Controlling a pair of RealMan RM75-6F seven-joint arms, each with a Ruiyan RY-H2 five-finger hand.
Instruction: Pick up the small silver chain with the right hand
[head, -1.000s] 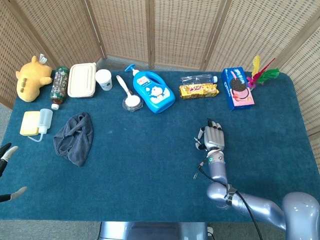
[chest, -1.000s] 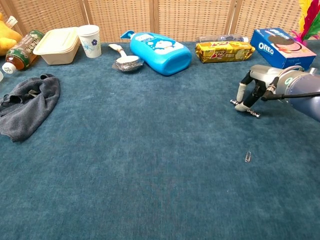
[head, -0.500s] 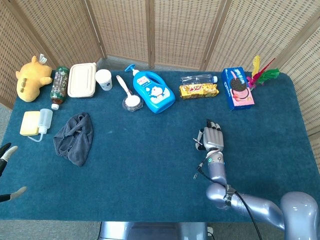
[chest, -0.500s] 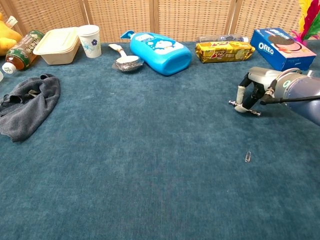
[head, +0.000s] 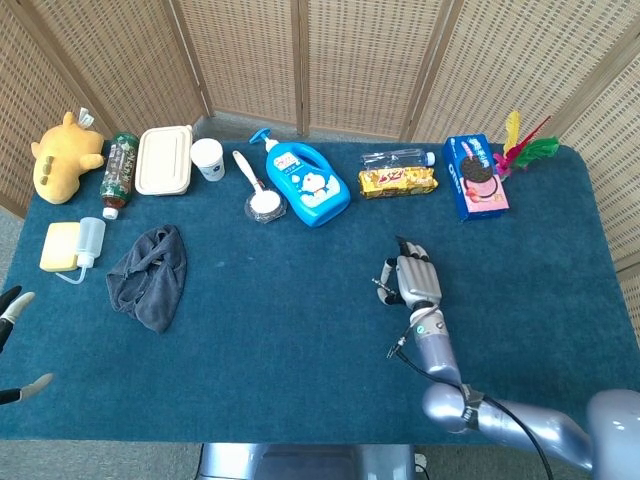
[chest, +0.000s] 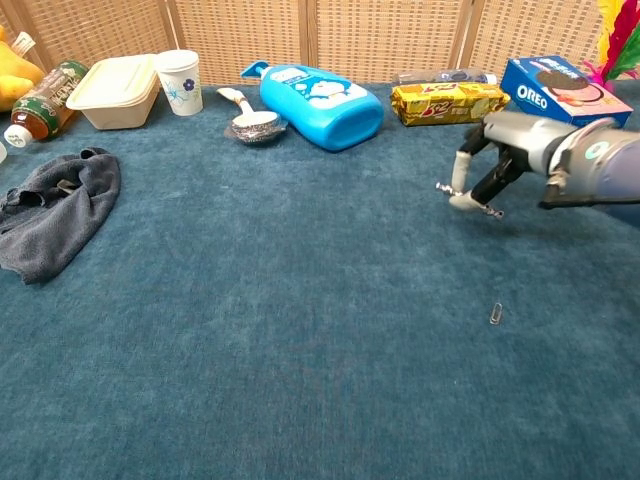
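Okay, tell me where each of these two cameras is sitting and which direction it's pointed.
Head view: high above the near edge, looking steeply down on the whole blue table; shows the right hand with its arm and, far left, left hand fingertips.
Chest view: low, facing across toward the wicker screen; shows the right hand.
Shared: right hand, blue detergent bottle.

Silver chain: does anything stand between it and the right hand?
Nothing visible does. The right hand seems to pinch the silver chain already, above the table; a small clip lies apart.
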